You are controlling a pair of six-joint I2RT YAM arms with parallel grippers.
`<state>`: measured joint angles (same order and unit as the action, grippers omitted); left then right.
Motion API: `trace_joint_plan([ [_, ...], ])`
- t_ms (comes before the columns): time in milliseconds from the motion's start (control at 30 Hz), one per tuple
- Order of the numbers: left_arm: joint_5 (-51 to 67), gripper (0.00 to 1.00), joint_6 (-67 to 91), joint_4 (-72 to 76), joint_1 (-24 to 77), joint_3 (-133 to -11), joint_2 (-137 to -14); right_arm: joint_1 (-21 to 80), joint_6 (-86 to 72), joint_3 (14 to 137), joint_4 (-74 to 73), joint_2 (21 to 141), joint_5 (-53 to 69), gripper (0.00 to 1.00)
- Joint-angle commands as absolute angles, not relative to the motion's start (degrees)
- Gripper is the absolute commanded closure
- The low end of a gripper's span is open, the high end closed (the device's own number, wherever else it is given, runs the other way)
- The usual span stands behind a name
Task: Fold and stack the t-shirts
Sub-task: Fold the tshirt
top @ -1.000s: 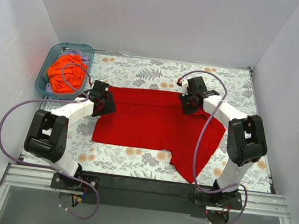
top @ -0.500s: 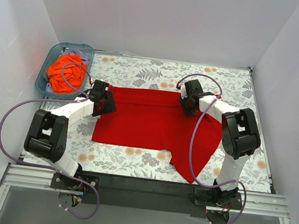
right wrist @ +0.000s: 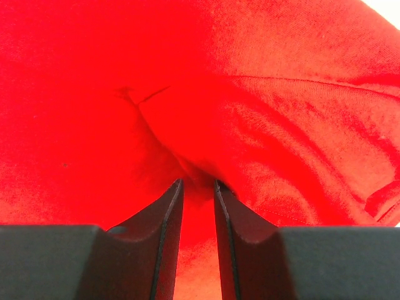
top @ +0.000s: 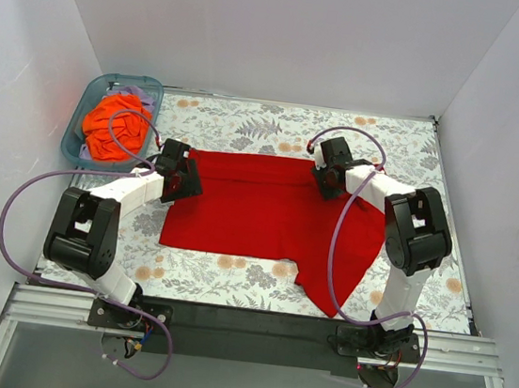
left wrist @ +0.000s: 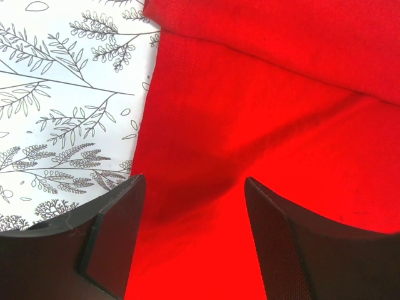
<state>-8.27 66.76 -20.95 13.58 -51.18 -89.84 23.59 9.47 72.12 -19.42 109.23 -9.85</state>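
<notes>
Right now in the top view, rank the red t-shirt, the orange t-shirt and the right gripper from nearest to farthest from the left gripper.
1. red t-shirt: its left edge lies right under the open left gripper.
2. orange t-shirt: bunched up, back-left of that gripper.
3. right gripper: across the table, part open just over the red cloth near its far edge.

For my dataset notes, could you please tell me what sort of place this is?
Most likely a robot lab test cell, not a home: white walls box in a floral-covered table, two robot arms are bolted at its near edge, and a red t-shirt lies spread between them.
</notes>
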Motion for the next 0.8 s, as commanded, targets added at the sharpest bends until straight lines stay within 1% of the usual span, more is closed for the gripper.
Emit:
trace_joint_plan([
  [0,-8.09,0.37,66.18,-20.65,13.54,-52.82,-89.47,23.2,10.46,73.74,-17.58,110.12,-10.64,0.67],
  [167,-7.73,0.37,66.18,-20.65,13.54,-52.82,-89.56,21.8,10.11,73.48,-17.05,110.57,-8.62,0.69],
  [433,-7.47,0.37,66.01,-20.65,13.53,-52.91,-89.82,19.16,9.14,72.86,-16.61,110.48,-1.94,0.77],
  [533,-7.38,0.37,65.92,-20.57,13.54,-53.0,-89.82,18.63,8.96,72.6,-16.79,110.3,-0.44,0.78],
  [633,-7.3,0.37,65.92,-20.57,13.54,-53.0,-89.74,18.19,8.53,72.51,-16.79,109.86,1.49,0.83],
  [667,-7.29,0.37,65.92,-20.65,13.54,-52.91,-89.74,18.11,8.44,72.51,-16.79,109.52,1.67,0.86],
  [700,-7.29,0.37,65.92,-20.57,13.54,-53.0,-89.82,18.11,8.44,72.6,-16.96,109.25,1.58,0.9],
  [767,-7.29,0.37,65.92,-20.65,13.53,-52.91,-89.56,18.11,8.35,73.03,-17.49,108.46,1.67,0.94],
])
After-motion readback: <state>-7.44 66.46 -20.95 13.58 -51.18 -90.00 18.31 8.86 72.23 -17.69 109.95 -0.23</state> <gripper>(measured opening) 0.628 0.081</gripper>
